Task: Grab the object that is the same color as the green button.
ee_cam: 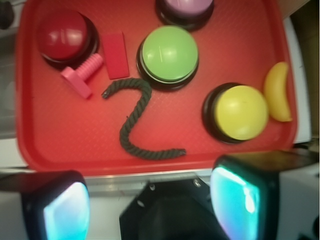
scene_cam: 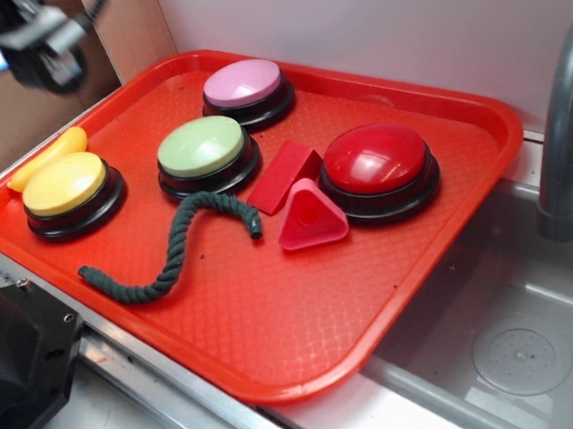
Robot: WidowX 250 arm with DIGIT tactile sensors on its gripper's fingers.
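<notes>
Dark green rope piece (scene_cam: 174, 249) (ee_cam: 136, 122) lying flat on the red tray (scene_cam: 278, 346) (ee_cam: 50, 140), bent in an S shape, toward the tray's front edge. One end just below the pale green button (scene_cam: 201, 148) (ee_cam: 169, 54), close to its black base; other end near the tray's front-left rim. Not touched by anything.

Around it, on the same tray: red wedge block (scene_cam: 283, 175) (ee_cam: 115, 55) and pink bolt-like piece (scene_cam: 311, 217) (ee_cam: 83, 73) just beside the rope's upper end; red button (scene_cam: 376, 159) (ee_cam: 63, 36) beyond these; yellow button (scene_cam: 64, 186) (ee_cam: 241, 112) near the left side, with a yellow banana-shaped piece (scene_cam: 49, 157) (ee_cam: 277, 92) beside it; pink button (scene_cam: 244, 84) (ee_cam: 186, 6) at the back.

Tool (scene_cam: 35, 41) (ee_cam: 150, 205) raised above the tray's back-left corner, well apart from the rope, fingers spread wide, nothing between them. Grey sink (scene_cam: 519, 345) and faucet (scene_cam: 564, 120) to the right of the tray.
</notes>
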